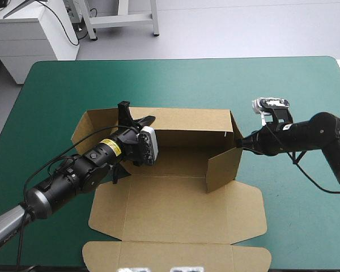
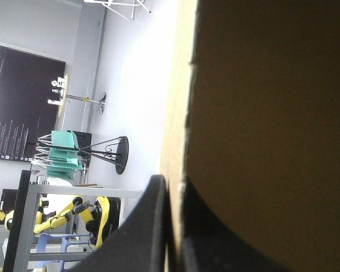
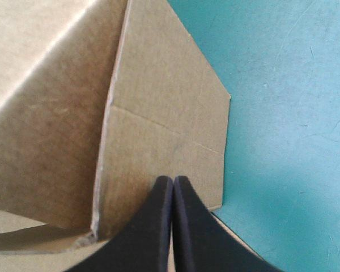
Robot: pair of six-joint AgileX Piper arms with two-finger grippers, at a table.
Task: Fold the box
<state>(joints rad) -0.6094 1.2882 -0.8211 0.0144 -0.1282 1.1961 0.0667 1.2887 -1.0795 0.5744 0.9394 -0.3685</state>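
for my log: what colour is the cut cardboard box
Plain brown box, best in the high view.

The box is plain brown board without print, darker where shaded inside. The cover is an even teal-green. The left gripper and right gripper have 2 black fingers each. The left arm is black with 1 yellow label band and a silver-grey lower section; the right arm is black.
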